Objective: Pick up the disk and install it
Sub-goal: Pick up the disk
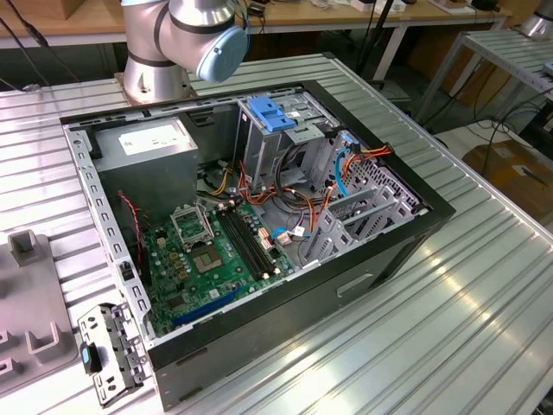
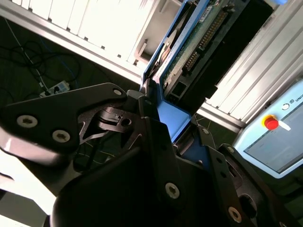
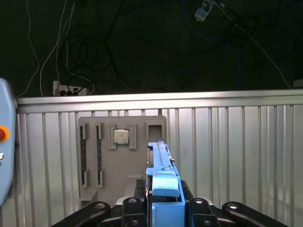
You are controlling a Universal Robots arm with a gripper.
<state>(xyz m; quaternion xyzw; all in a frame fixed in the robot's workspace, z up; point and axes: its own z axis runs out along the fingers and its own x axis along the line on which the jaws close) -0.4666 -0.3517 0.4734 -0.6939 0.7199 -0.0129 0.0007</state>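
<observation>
First wrist view: gripper (image 3: 164, 208) clamped on the disk (image 3: 161, 161), edge-on, clear of the surface (image 3: 236, 142). Step: carrying. Install pending, probably needing alignment with the drive bay (image 1: 259, 154).

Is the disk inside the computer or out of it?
Out. Both wrist views show the black tool gripping the silver-grey metal disk in its blue carrier, ribbed metal table behind, outside the black computer case.
</observation>
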